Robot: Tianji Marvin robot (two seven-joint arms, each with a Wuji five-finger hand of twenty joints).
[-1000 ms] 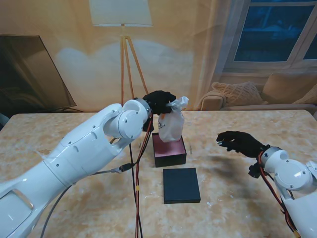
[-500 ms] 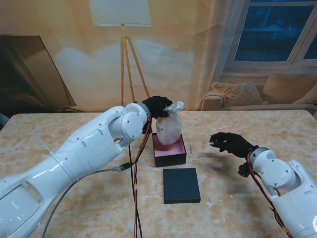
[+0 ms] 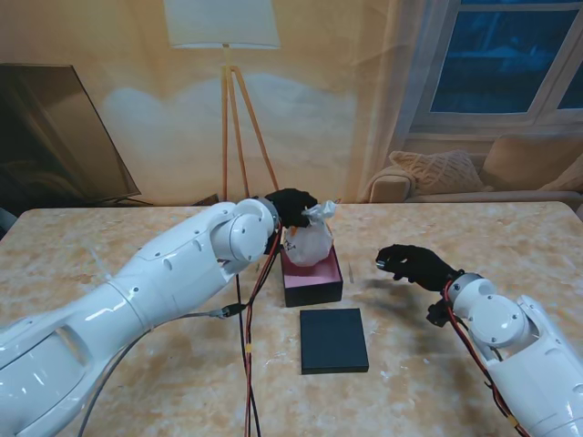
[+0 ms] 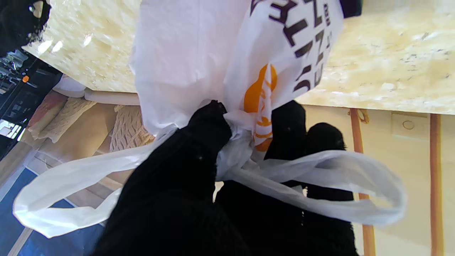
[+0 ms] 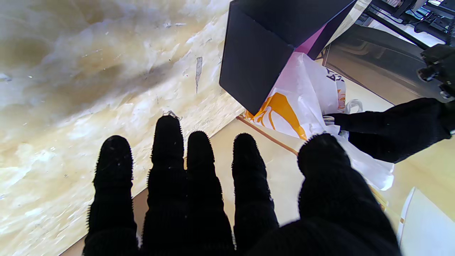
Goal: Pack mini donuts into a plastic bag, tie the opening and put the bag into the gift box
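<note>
The left hand is gripping the bag by its knot, directly over the box; the right hand is hovering empty, fingers apart.

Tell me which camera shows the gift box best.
The stand view: the whole open gift box shows, pink inside, with the plastic bag over it. The right wrist view shows its dark sides and a strip of pink. The left wrist view shows just a dark corner of it, beside the bag.

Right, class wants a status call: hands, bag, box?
Left hand shut on tied bag, over open gift box. Right hand open, apart. Lid nearer me, clear.
</note>
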